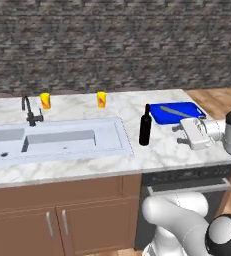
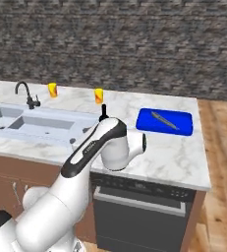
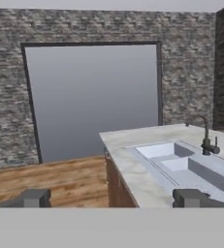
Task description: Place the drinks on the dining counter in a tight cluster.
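Note:
A tall black wine bottle [image 1: 145,127] stands upright on the white marble dining counter [image 1: 159,152], just right of the sink. My gripper [image 1: 179,135] hovers a short way to the bottle's right, pointing left toward it, open and holding nothing. From the right base, the arm covers most of the bottle and just its neck [image 2: 103,112] pokes up over the counter [image 2: 174,152]. In the hand view the two fingertips [image 3: 36,197] stand far apart at the bottom, looking along the counter [image 3: 128,140] toward the sink.
An inset sink [image 1: 57,140] with a black faucet [image 1: 31,112] fills the counter's left part. Two short yellow cups [image 1: 45,100] [image 1: 101,99] stand along the back edge. A blue cutting board [image 1: 177,112] with a knife lies behind my hand. A dishwasher front [image 2: 139,216] sits below.

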You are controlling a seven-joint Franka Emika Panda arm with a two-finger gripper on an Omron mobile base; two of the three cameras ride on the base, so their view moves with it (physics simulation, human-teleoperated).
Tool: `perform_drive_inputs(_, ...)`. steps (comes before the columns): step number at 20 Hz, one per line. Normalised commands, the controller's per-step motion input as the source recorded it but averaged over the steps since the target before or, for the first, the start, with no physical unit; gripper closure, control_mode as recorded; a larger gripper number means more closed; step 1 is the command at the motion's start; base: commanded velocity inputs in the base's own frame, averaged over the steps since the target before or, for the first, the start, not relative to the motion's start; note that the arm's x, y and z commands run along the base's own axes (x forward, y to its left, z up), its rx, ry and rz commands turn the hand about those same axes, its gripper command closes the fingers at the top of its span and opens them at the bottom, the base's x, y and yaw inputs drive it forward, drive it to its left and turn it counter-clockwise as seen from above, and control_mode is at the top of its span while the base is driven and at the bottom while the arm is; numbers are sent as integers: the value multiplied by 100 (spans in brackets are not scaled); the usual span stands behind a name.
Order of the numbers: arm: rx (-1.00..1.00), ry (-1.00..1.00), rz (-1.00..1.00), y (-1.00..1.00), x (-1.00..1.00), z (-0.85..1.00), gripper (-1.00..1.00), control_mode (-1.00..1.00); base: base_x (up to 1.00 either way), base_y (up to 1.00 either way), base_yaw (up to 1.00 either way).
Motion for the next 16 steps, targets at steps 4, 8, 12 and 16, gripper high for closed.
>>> perform_drive_inputs(4, 0, 0, 0, 0, 0, 0, -100, 100, -32, 2, 85)
perform_drive_inputs(8, 0, 0, 0, 0, 0, 0, -100, 100, -6, 6, 100)
perform_drive_inputs(12, 0, 0, 0, 0, 0, 0, -100, 100, -3, 2, 100)
perform_drive_inputs(16, 0, 0, 0, 0, 0, 0, -100, 100, -3, 2, 100)
